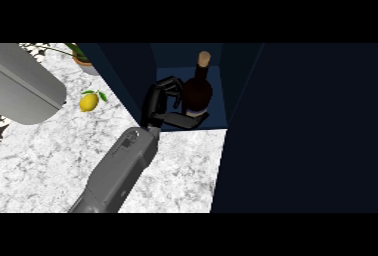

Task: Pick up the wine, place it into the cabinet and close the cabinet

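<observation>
Dark wine bottle is standing inside the cabinet, its base hidden by the left robot hand curling round it.

marble counter, lemon, potted plant

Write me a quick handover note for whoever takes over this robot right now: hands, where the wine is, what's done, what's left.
Hands: only one hand shows, reaching into the cabinet, fingers curled round the wine bottle. The other is out of view.
Wine: upright inside the open cabinet.
Nearby: a lemon on the counter.
Done: bottle brought into the cabinet.
Left: release, pull the arm out, close the cabinet.
</observation>
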Available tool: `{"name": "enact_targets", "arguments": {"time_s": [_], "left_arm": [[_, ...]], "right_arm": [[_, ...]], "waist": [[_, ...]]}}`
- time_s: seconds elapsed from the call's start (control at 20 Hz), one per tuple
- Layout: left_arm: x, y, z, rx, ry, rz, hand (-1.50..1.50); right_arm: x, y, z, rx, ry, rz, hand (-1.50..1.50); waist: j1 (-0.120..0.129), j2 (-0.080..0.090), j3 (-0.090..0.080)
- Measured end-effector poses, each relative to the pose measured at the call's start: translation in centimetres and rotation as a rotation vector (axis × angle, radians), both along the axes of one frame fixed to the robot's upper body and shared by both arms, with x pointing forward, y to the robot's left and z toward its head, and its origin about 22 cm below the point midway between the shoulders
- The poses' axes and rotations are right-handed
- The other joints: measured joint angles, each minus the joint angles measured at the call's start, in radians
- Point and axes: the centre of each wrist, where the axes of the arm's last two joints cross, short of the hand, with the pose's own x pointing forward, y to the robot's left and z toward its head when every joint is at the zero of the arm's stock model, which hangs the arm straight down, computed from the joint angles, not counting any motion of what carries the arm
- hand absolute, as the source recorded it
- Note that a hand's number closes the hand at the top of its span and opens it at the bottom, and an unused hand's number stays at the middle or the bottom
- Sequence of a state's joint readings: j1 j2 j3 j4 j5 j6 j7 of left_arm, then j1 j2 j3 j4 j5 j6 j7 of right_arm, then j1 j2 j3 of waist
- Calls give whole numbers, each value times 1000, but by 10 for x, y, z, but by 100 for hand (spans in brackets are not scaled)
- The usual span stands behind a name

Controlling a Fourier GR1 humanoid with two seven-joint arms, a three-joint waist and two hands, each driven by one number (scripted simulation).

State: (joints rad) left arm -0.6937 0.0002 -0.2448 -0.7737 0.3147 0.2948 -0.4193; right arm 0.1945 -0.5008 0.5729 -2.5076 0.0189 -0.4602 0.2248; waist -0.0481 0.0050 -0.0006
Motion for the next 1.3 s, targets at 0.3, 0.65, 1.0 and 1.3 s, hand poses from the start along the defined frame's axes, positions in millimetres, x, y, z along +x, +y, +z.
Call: {"name": "enact_targets", "arguments": {"time_s": [0.3, 0.65, 1.0, 1.3], "left_arm": [[15, -5, 2, 48, 26, 31, 150], [31, -9, 5, 130, 86, 91, 150], [42, -3, 7, 86, 129, 143, 150], [48, -1, 10, 91, 129, 176, 150]], "right_arm": [[-1, -2, -1, 1, -9, 9, -150], [-2, -2, -4, 6, -14, 31, -150], [-5, -2, -7, 19, -10, 45, -150], [-5, -2, -8, 24, -21, 51, -150]], "waist": [[-12, 2, 0], [-31, 9, 0], [-46, 15, -1], [-52, 21, -1]]}}
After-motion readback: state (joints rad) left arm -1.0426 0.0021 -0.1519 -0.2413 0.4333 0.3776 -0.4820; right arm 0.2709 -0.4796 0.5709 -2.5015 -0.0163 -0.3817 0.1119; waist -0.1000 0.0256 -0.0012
